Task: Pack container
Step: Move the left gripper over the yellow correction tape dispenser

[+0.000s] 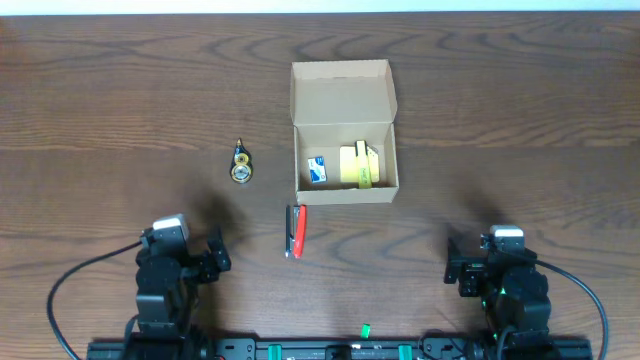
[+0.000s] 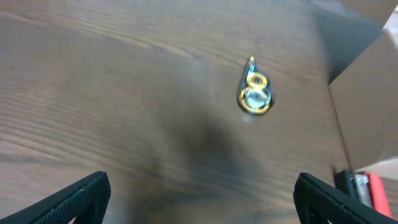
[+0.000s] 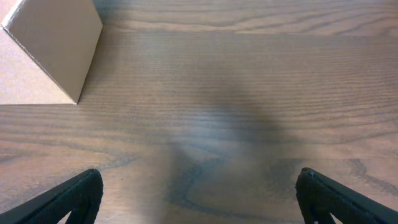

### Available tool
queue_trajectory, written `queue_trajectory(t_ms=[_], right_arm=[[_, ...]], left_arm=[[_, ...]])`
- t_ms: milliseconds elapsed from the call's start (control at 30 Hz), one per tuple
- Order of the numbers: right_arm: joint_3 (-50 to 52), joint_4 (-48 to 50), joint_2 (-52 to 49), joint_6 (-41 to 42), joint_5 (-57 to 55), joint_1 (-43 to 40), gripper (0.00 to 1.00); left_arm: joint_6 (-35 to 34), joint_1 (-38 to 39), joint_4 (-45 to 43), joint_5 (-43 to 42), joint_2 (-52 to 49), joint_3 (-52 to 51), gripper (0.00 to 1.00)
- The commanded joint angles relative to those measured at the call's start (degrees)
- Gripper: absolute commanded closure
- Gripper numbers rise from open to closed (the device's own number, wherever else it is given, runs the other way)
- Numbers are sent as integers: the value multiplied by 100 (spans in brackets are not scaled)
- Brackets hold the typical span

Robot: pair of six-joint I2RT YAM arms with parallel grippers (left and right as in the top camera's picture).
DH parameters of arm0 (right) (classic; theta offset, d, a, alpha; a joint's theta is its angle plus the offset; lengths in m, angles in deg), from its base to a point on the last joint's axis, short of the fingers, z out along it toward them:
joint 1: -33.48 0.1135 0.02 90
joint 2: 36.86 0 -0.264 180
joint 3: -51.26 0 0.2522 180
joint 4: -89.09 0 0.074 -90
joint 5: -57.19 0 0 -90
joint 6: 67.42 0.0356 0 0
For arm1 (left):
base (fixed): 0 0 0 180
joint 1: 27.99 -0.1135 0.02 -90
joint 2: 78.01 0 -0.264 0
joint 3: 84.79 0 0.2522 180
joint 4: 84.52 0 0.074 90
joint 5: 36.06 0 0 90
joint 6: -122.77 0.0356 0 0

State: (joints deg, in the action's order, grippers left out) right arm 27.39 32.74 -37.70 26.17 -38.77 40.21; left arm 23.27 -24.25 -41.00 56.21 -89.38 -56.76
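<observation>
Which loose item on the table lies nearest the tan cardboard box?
The slim red-and-black tool, just off the box's near-left corner; the round gold trinket sits farther left.

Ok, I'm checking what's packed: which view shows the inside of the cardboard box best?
Overhead: the open cardboard box shows its whole interior. Left wrist shows only an outer wall; right wrist only an outside corner.

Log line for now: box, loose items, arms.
cardboard box lid open | yellow item, blue item inside | gold item, red-black tool loose outside | left jaws open, empty | right jaws open, empty
</observation>
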Motion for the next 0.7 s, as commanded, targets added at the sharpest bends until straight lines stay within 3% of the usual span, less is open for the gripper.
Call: queue_trajectory(t_ms=[0,300,667], right_arm=[[74,-28,57,-90,39,-52,1],[74,-28,57,-90,39,-52,1],[74,-28,57,-90,39,-52,1]], left_arm=[[-105,-35,-2,181,-570,501,5],[-105,-35,9,61,-2603,1856,5],[-249,-35,17,-214,-4291,2951,5]])
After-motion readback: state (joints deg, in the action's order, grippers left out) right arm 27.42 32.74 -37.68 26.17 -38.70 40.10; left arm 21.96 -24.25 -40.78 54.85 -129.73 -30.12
